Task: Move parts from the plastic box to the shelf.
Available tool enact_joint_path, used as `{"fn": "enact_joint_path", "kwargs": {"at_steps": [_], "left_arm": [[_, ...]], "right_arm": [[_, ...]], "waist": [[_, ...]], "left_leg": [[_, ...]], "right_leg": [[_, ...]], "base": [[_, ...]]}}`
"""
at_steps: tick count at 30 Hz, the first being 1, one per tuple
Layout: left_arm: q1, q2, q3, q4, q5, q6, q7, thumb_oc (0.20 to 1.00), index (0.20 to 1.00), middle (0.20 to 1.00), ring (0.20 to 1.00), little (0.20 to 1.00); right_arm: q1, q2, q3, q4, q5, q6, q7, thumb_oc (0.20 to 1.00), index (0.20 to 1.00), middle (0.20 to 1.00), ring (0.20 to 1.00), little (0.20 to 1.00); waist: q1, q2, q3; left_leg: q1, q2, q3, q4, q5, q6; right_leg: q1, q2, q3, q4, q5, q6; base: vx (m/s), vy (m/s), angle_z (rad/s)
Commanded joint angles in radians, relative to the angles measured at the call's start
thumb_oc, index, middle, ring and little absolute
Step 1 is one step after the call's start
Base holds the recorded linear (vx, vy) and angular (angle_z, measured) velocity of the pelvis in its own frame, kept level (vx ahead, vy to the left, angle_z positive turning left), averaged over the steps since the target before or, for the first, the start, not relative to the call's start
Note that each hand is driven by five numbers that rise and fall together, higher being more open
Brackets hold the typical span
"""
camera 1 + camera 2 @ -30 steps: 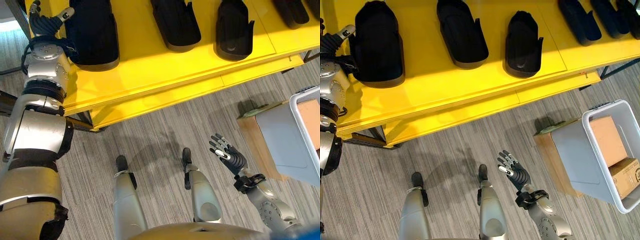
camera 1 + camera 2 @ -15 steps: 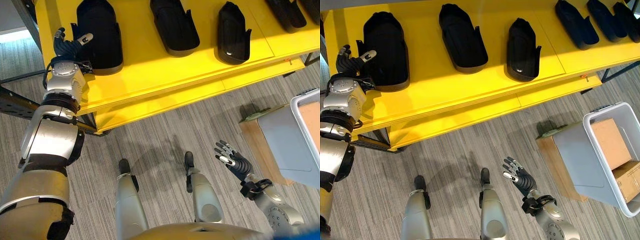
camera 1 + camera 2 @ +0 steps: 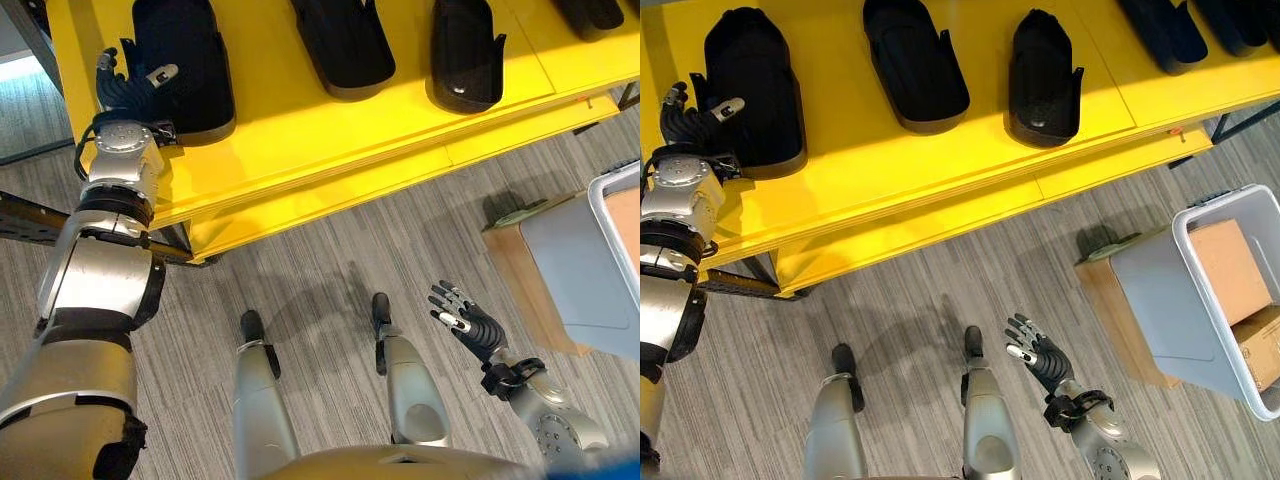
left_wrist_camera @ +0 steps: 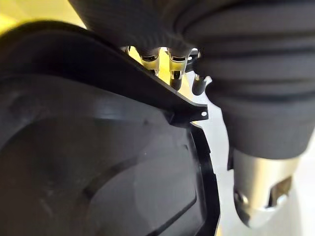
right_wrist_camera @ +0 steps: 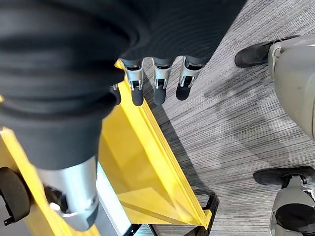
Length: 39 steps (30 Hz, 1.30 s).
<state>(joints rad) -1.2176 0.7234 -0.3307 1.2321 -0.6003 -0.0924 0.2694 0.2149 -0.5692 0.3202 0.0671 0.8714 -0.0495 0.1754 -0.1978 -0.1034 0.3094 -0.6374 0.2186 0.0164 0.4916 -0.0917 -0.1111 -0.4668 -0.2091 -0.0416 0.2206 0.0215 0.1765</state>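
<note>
At the leftmost part (image 3: 185,60), your left hand (image 3: 125,90) is open, fingers just beside its rim, holding nothing; your right hand (image 3: 470,325) hangs spread and empty.

Parts sit in a row along the shelf (image 3: 940,160) at the far side of the scene, above the floor (image 3: 920,300). The leftmost part (image 3: 750,85) lies at the shelf's left end, with a second part (image 3: 912,62) to its right and a third part (image 3: 1042,77) further right again; more parts (image 3: 1165,30) follow toward the right end. The left hand (image 3: 690,115) is at the leftmost part's near left edge, above the shelf's front corner. The right hand (image 3: 1040,358) hangs over the floor, well in front of the shelf. The plastic box (image 3: 1200,300) stands on the floor at the right, holding cartons (image 3: 1230,270) inside it.
</note>
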Motion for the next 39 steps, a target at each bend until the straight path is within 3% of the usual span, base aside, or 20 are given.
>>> {"fn": "enact_joint_path", "kwargs": {"at_steps": [1, 15, 39], "left_arm": [[-0.009, 0.029, 0.014, 0.024, 0.015, 0.028, -0.039, 1.0, 1.0, 1.0, 1.0, 1.0], [-0.023, 0.036, -0.018, 0.059, 0.019, 0.063, -0.128, 1.0, 1.0, 1.0, 1.0, 1.0], [-0.033, 0.027, -0.026, 0.051, 0.005, 0.057, -0.127, 1.0, 1.0, 1.0, 1.0, 1.0]], "right_arm": [[0.01, -0.062, -0.058, -0.033, 0.009, -0.019, 0.018, 1.0, 1.0, 1.0, 1.0, 1.0], [0.012, -0.074, -0.066, -0.026, 0.0, 0.007, 0.032, 1.0, 1.0, 1.0, 1.0, 1.0], [0.031, -0.078, -0.078, -0.017, 0.021, 0.013, 0.04, 1.0, 1.0, 1.0, 1.0, 1.0]], "waist": [[0.016, -0.011, 0.005], [0.028, -0.002, 0.024], [0.028, 0.005, 0.022]], "left_leg": [[-0.013, 0.035, -0.025, 0.044, -0.038, -0.026], [0.008, 0.026, -0.023, 0.041, -0.036, -0.024], [0.019, 0.024, -0.019, 0.053, -0.041, -0.022]], "right_leg": [[0.038, -0.021, 0.005, 0.083, -0.06, -0.013], [0.059, -0.029, 0.006, 0.088, -0.064, -0.014], [0.059, -0.031, 0.016, 0.115, -0.075, -0.018]], "base": [[0.0, 0.0, 0.0], [0.0, 0.0, 0.0], [0.0, 0.0, 0.0]]}}
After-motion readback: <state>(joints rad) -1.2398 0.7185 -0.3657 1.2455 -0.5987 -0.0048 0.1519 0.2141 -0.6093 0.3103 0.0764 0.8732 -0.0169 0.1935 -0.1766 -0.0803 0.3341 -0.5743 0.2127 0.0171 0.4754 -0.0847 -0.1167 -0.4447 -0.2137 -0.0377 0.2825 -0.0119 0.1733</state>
